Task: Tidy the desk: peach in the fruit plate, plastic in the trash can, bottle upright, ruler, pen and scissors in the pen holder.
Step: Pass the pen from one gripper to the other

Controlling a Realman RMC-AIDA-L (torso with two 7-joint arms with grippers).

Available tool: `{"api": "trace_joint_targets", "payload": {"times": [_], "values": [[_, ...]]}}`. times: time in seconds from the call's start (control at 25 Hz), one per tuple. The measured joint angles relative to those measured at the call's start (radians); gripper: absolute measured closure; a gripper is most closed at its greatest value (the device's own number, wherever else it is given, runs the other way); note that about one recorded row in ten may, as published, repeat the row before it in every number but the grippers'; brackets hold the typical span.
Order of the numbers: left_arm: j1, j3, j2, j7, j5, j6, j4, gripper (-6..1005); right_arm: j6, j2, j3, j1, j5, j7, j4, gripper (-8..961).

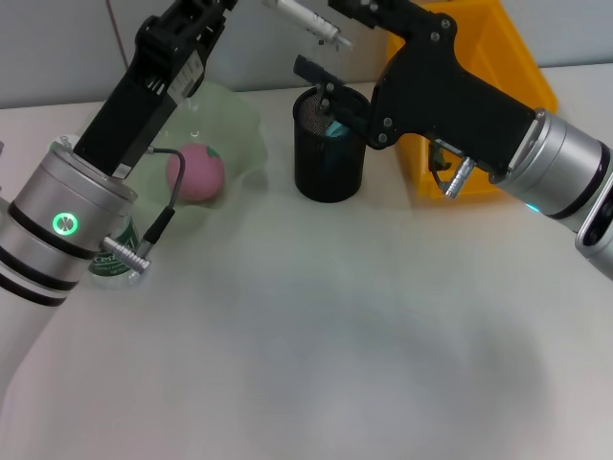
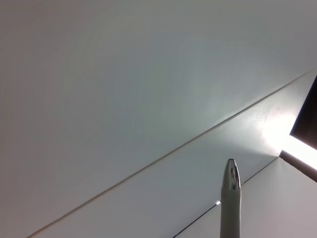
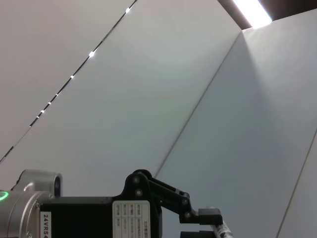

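Note:
My left gripper (image 3: 200, 218) is raised high and shut on a white pen (image 1: 308, 22), above and behind the black mesh pen holder (image 1: 329, 153). The pen's tip (image 2: 231, 196) points upward in the left wrist view. Over the holder's rim, my right gripper (image 1: 324, 88) is open, both fingers high in the air. Something teal (image 1: 337, 129) shows in the holder. The pink peach (image 1: 195, 172) lies in the green fruit plate (image 1: 239, 120). A green-labelled bottle (image 1: 113, 261) stands mostly hidden behind my left arm. The yellow trash can (image 1: 484, 48) is behind my right arm. Ruler, scissors and plastic are out of view.
The white desk (image 1: 326, 335) stretches in front of the plate and the holder. A grey wall (image 1: 57, 48) rises behind the desk.

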Motion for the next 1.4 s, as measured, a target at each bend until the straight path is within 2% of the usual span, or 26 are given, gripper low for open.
{"api": "trace_joint_targets", "payload": {"times": [0.04,0.4,0.6,1.4], "values": [[0.0,0.001,0.0,0.0,0.0,0.0,0.0,781,-0.002,0.0,0.001,0.0,0.0,0.0,0.002,300],[-0.007,0.005,0.0,0.001,-0.001,0.0,0.0,777,-0.002,0.0,0.001,0.003,0.0,0.0,0.003,542],[-0.002,0.052,0.0,0.023,-0.061,0.0,0.0,775,-0.007,0.0,0.001,0.003,0.011,0.0,0.004,660],[-0.011,0.068,0.0,0.028,-0.079,0.0,0.0,765,-0.001,0.002,0.001,0.007,0.018,-0.035,0.023,662]]}}
